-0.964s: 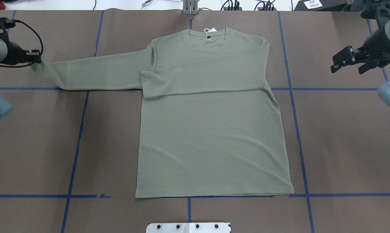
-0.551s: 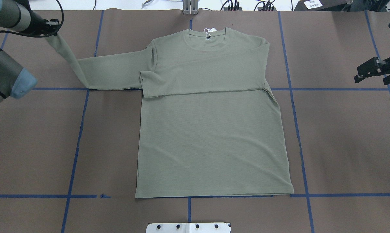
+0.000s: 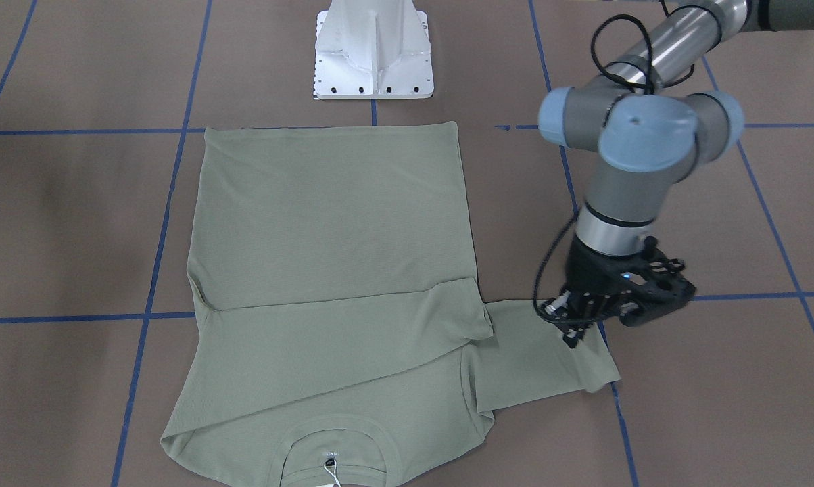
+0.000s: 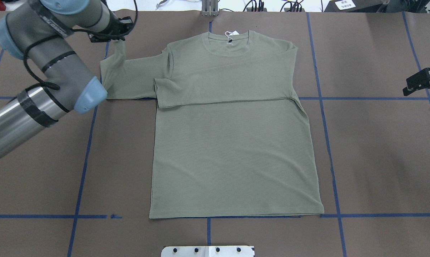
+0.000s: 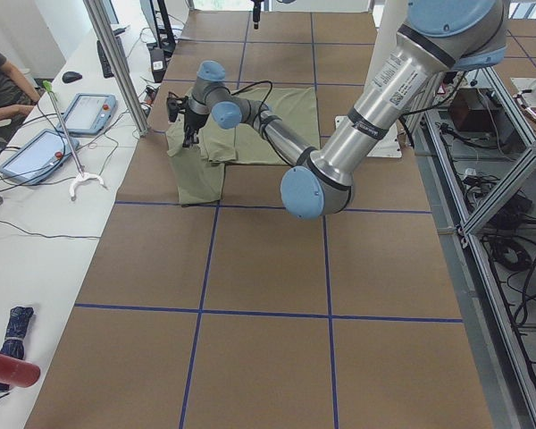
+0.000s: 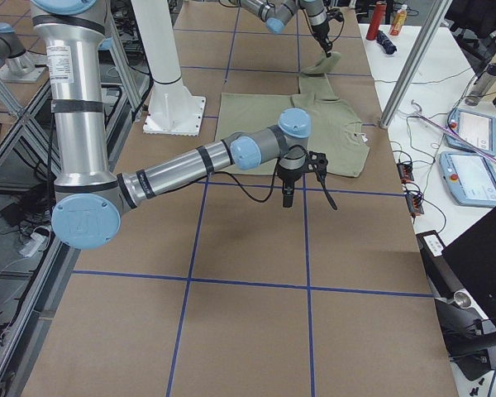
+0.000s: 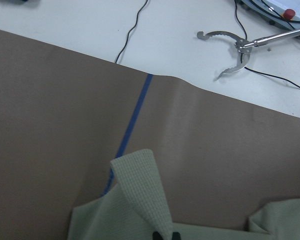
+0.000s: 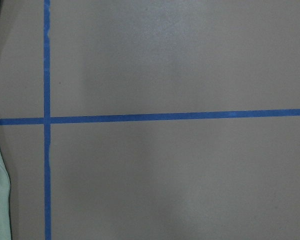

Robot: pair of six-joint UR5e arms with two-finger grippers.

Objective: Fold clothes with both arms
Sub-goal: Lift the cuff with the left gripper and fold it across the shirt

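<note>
— Table first: what covers it, and where is the shirt?
— A table (image 4: 379,160) under brown paper marked with a blue tape grid. The sage-green shirt (image 4: 233,150) lies flat at its middle. Its collar points away from the robot and its hem is nearest the robot.

— And the arms?
— The left arm (image 4: 54,60) reaches in over the shirt's left side. The right arm (image 6: 174,169) stretches out over bare paper on the right.

— How far along does the folding look?
— Early, I judge. The folded sleeve (image 4: 229,85) already lies flat across the chest. The other sleeve (image 4: 129,78) is bent back partway toward the body, with its cuff (image 7: 140,190) lifted off the paper near the shoulder. The body itself is not yet folded.

— The grippers?
— The left gripper (image 3: 572,336) pinches the raised cuff between closed fingertips. The right gripper (image 4: 427,84) hangs well apart from the shirt. Its fingers look spread and hold nothing.

— Anything small?
— A white paper tag (image 4: 231,34) at the neck.
</note>
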